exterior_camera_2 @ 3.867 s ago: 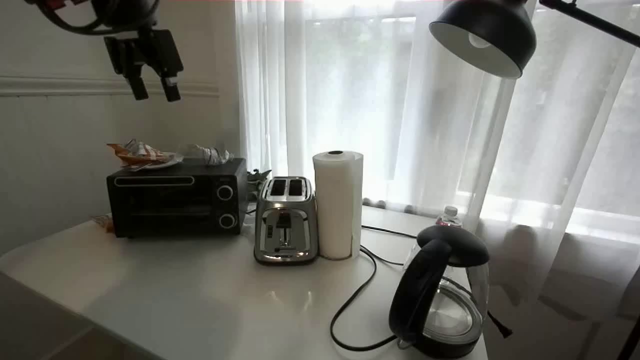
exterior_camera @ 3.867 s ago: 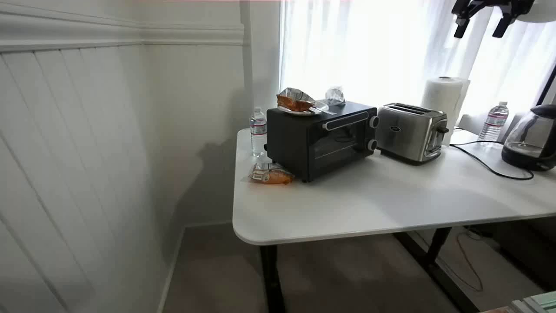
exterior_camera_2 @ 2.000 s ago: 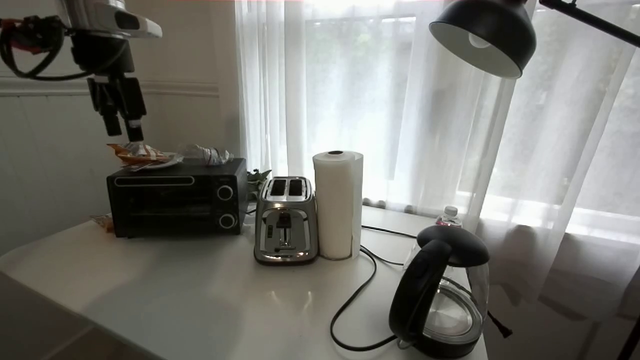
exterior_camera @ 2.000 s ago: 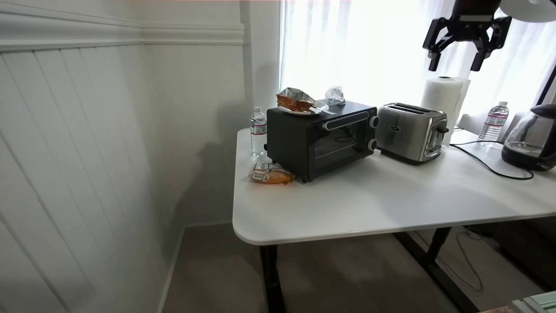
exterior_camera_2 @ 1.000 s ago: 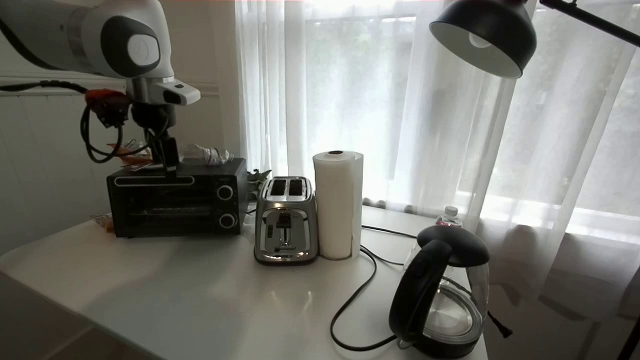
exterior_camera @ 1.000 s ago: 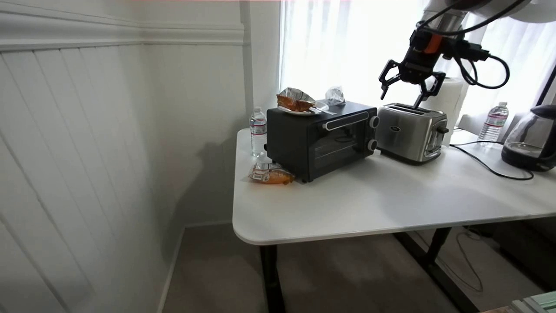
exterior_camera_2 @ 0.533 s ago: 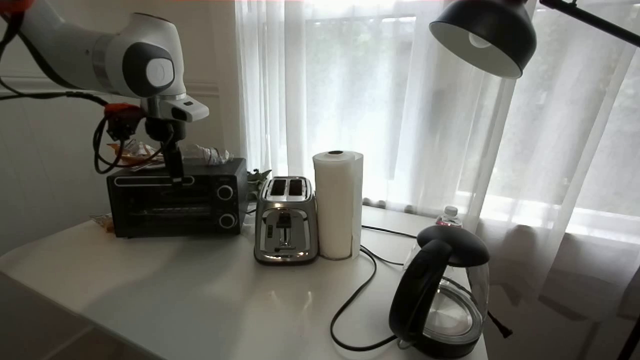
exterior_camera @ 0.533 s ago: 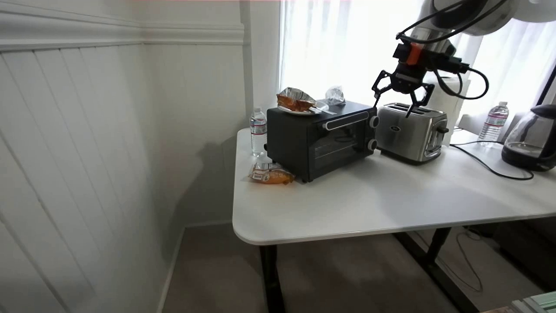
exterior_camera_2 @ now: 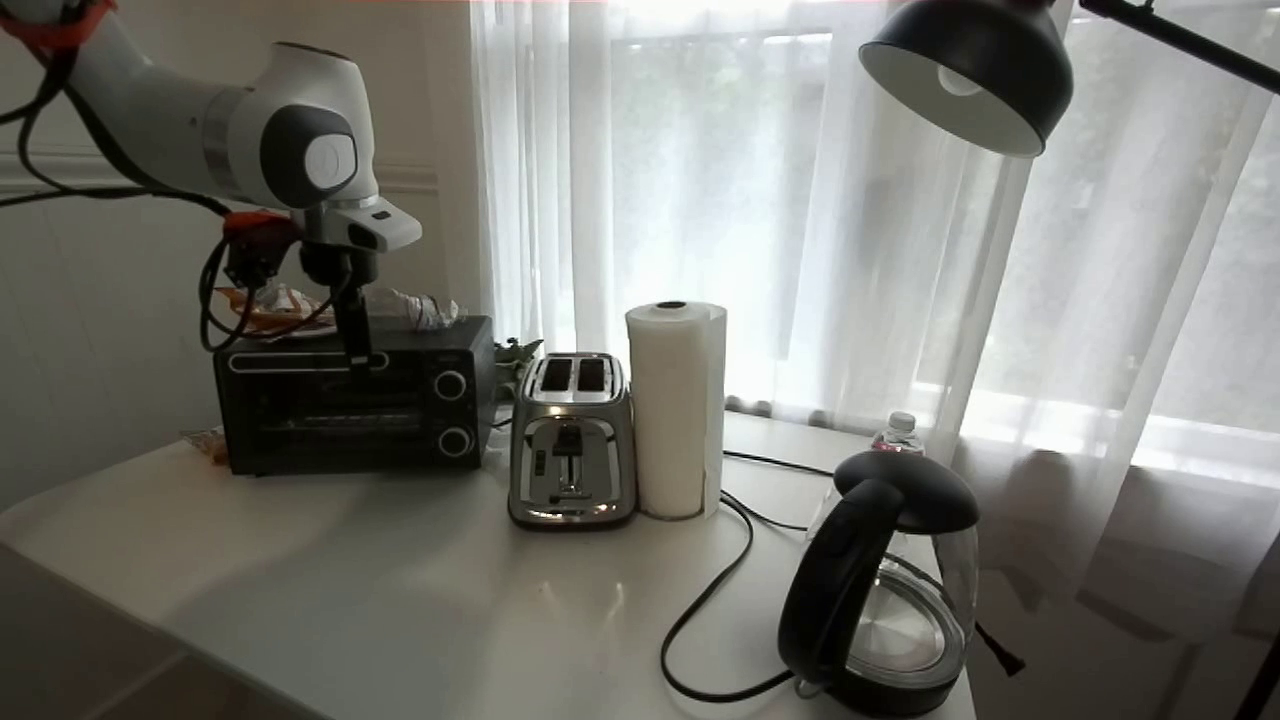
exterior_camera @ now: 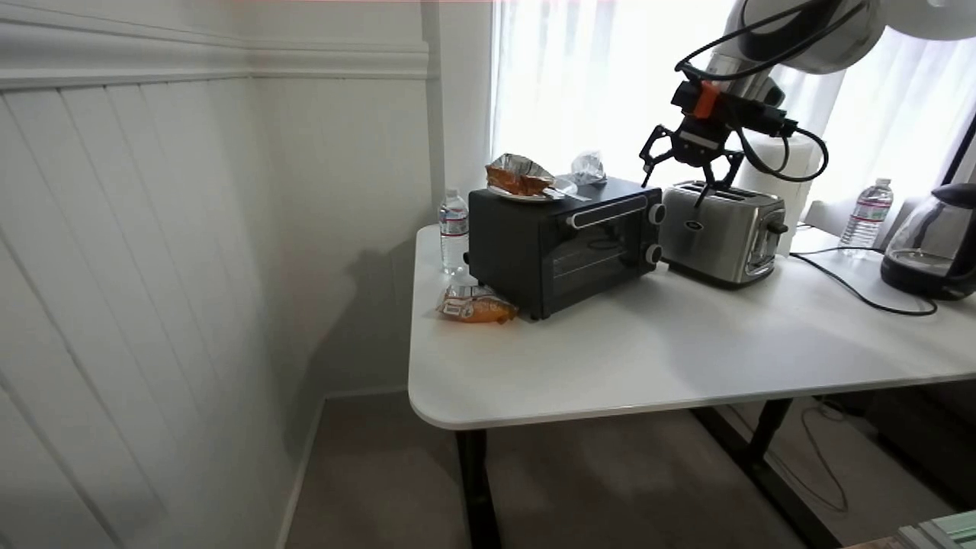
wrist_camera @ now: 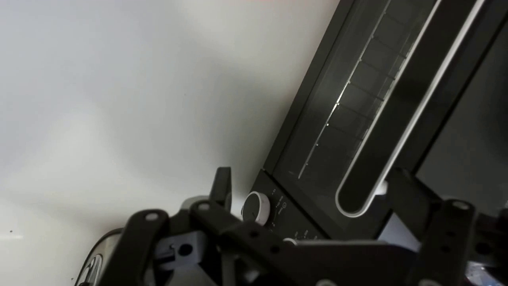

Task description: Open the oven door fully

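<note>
The gripper (exterior_camera: 671,196) has come down near one end of the handle (exterior_camera: 608,213), spread wide and holding nothing, contact unclear, so the door (exterior_camera: 595,253), seemingly closed on the front of the oven (exterior_camera: 505,242), now looks within reach of a first hooking pull
</note>
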`<state>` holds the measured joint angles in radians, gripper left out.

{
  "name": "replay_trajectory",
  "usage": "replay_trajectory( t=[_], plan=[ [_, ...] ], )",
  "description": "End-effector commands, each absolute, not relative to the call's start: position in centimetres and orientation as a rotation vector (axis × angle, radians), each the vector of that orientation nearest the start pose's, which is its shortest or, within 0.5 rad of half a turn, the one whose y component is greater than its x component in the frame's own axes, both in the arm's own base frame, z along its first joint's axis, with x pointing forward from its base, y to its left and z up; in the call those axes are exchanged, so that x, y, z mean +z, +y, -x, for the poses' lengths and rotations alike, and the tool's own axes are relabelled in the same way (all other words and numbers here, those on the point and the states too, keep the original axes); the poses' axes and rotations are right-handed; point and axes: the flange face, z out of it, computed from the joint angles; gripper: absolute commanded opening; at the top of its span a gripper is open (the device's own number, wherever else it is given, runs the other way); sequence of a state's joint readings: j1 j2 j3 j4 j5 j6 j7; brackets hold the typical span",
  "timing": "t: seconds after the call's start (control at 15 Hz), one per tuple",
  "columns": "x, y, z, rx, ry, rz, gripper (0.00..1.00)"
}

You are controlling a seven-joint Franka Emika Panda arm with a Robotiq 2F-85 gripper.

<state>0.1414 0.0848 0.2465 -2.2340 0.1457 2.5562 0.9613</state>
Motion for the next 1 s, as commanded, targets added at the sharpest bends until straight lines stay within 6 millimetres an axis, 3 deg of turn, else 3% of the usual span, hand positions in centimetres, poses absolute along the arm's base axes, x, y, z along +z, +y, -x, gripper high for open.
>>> replay_trajectory(
  t=[0.0, 0.53, 0.93],
  plan=[
    [35.9, 20.7, -51.7, -0.166, 0.978, 2.728, 1.00],
    [34.9, 19.9, -53.0, -0.163, 1.143, 2.654, 1.00],
    [34.8, 20.8, -53.7, -0.185, 1.199, 2.577, 1.00]
  ],
)
